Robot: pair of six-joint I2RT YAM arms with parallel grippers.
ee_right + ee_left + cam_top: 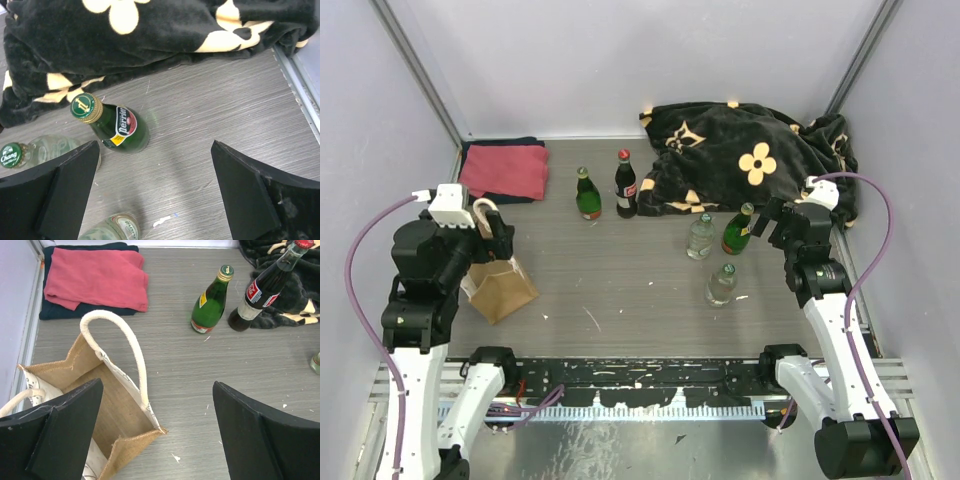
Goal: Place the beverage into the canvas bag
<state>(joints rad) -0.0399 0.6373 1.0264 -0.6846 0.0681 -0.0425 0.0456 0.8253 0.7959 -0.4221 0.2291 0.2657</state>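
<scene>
The canvas bag (501, 287) stands at the left of the table, tan with cream looped handles (131, 347), its mouth open toward my left wrist camera (116, 412). My left gripper (498, 233) (157, 385) hangs open just above the bag's far edge, holding nothing. Several beverage bottles stand on the table: a green one (587, 195) (210, 304) and a cola bottle (625, 185) (261, 292) at the back, a green bottle (738, 230) (119, 128) and two clear ones (700, 237) (721, 284) at the right. My right gripper (768, 222) (155, 145) is open, empty, beside that green bottle.
A folded red towel (505, 170) (97, 277) lies on dark cloth at the back left. A black blanket with cream flowers (750, 160) (150, 45) is heaped at the back right. Enclosure walls stand on both sides.
</scene>
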